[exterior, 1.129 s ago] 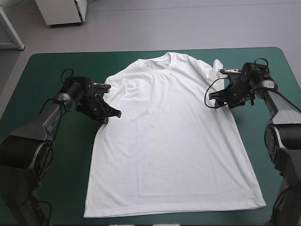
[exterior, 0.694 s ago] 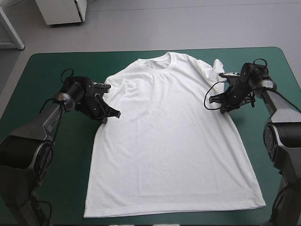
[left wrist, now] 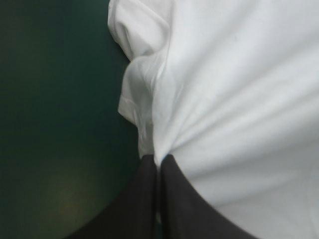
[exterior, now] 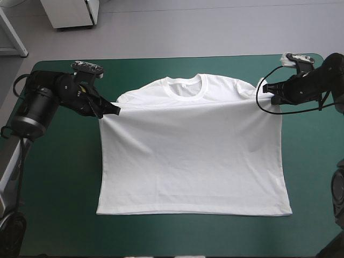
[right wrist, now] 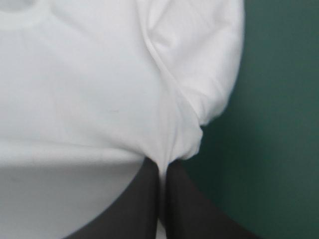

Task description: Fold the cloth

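Note:
The white T-shirt point(exterior: 191, 156) lies with its hem toward the near edge, and its chest is lifted in a taut line between both arms. The collar point(exterior: 185, 86) and shoulders hang behind that line. My left gripper point(exterior: 114, 108) is shut on the T-shirt at its left side below the sleeve. My right gripper point(exterior: 264, 88) is shut on the T-shirt at the opposite side. In the left wrist view the fingers point(left wrist: 144, 199) meet on a pinch of T-shirt point(left wrist: 239, 109), the sleeve point(left wrist: 137, 99) bunched ahead. In the right wrist view the fingers point(right wrist: 144, 199) pinch the T-shirt point(right wrist: 89, 99) beside its sleeve point(right wrist: 204, 64).
The teal-green cover point(exterior: 59, 177) shows bare on both sides of the shirt and along the near edge. The table's far edge runs just behind the collar.
Earlier the shirt lay flat and the right gripper was open at the armpit. It has shut on the cloth. Both arms have risen and moved outward, lifting the upper shirt taut.

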Controlling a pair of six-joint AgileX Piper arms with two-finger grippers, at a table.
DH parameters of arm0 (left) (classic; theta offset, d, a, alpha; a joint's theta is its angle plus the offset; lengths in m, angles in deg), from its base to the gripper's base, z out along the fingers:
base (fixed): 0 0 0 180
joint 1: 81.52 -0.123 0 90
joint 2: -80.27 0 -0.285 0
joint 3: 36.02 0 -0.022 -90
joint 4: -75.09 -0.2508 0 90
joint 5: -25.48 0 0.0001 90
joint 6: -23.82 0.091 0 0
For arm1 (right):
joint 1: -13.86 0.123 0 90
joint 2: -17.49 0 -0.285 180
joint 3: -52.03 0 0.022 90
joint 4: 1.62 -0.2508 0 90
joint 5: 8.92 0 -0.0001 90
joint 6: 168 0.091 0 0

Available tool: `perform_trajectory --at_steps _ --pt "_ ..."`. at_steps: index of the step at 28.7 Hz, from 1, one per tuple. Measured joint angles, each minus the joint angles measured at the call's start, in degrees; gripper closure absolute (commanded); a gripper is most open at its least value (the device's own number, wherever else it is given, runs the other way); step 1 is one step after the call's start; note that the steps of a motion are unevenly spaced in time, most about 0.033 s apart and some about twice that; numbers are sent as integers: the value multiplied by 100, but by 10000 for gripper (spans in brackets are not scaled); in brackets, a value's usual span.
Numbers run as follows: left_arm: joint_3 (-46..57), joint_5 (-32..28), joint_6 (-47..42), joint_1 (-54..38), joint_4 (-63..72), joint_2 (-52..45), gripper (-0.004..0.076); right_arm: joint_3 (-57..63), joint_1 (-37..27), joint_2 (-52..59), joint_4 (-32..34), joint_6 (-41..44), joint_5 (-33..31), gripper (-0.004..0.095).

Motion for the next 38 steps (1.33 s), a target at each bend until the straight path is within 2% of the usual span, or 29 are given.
perform_trajectory --at_steps 4,12,18,24,29,34,38 --pt "-119 209 5 0 -116 -473 733 0 -5 639 -407 -137 -5 921" --pt "-794 310 5 0 -350 -1255 733 -303 -5 1395 -697 -247 35 921" --pt "-1847 333 11 1 -425 -1433 733 -1127 -5 1791 -771 -84 -8 923" --pt "-2046 82 43 1 -666 -1357 733 -1623 -5 1797 -870 -49 303 923" --pt "-2045 -475 115 1 -820 -859 733 -1939 -5 1318 -1055 -83 457 923" --pt "-2079 -1600 133 1 -901 -219 733 -2507 -5 447 -1427 -295 634 923" --pt "-2615 -2143 193 1 -1017 430 733 -3365 -5 -328 -1611 -369 808 923"
